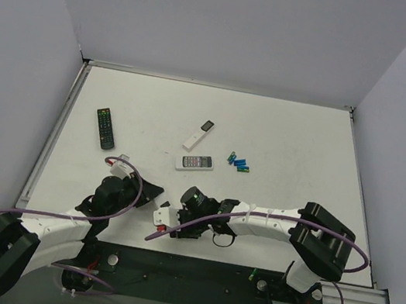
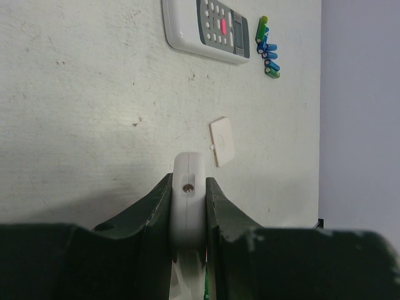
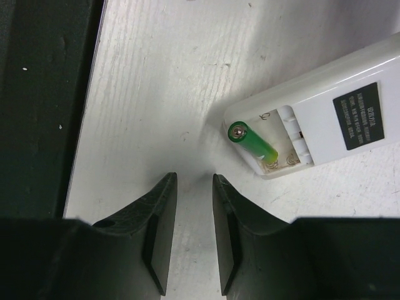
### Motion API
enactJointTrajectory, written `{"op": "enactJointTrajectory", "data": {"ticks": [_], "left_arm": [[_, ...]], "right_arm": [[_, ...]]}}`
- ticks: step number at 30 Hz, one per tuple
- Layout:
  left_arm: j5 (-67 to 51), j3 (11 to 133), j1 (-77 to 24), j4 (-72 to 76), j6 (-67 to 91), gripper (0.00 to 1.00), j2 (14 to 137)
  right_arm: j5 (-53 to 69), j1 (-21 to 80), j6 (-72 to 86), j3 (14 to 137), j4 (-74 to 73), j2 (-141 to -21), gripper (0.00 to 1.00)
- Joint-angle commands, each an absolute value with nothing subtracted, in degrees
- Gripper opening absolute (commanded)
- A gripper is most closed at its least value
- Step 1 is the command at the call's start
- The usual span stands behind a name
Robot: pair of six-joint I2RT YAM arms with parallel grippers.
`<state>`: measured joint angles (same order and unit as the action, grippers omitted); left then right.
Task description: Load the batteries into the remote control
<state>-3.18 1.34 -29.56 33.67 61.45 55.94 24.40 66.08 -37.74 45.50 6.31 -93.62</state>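
My left gripper [image 2: 188, 179] [image 1: 149, 191] is shut on the remote control [image 2: 187, 200], seen end-on between its fingers. In the right wrist view the remote control [image 3: 337, 94] shows its white back and its open battery bay [image 3: 281, 147]. One green battery [image 3: 253, 144] sits slanted in the bay, its lower end by the springs and its top end raised. My right gripper [image 3: 194, 177] [image 1: 177, 225] stands open just short of the bay with nothing between its fingers. The other batteries [image 1: 239, 161] [image 2: 269, 47], green and blue, lie in a small cluster mid-table.
A white remote with a grey screen [image 1: 195, 162] [image 2: 209, 28] lies beside the loose batteries. A slimmer white remote [image 1: 199, 134] lies behind it and a long black remote [image 1: 106, 128] at the left. A small white square lid [image 2: 222, 142] lies on the table. The black base plate [image 3: 44, 94] borders the near edge.
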Motion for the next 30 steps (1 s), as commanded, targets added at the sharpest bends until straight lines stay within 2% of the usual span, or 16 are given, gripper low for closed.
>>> {"op": "enactJointTrajectory", "data": {"ticks": [1, 5, 7, 12, 20, 30], "left_arm": [[-1.1, 0.5, -29.3, 35.0, 60.3, 0.00, 55.4], [-1.1, 0.4, -29.2, 34.9, 60.4, 0.00, 55.3], [-1.1, 0.5, -29.3, 34.9, 60.4, 0.00, 55.3], [-1.1, 0.5, -29.3, 35.0, 60.6, 0.00, 55.0], [-0.7, 0.3, -29.3, 34.1, 62.0, 0.00, 54.1], [-0.5, 0.4, -29.3, 33.9, 62.7, 0.00, 54.2]], "right_arm": [[23.6, 65.4, -33.5, 44.4, 8.3, -90.4, 0.25], [24.7, 62.8, -23.2, 43.9, 10.0, -86.7, 0.27], [24.5, 61.5, -17.6, 44.6, 10.2, -85.2, 0.31], [26.6, 59.1, -1.4, 47.9, 7.4, -85.5, 0.32], [30.9, 59.3, 7.7, 51.6, 3.2, -87.6, 0.33], [19.8, 63.7, 8.8, 57.9, -2.5, -93.6, 0.33]]}}
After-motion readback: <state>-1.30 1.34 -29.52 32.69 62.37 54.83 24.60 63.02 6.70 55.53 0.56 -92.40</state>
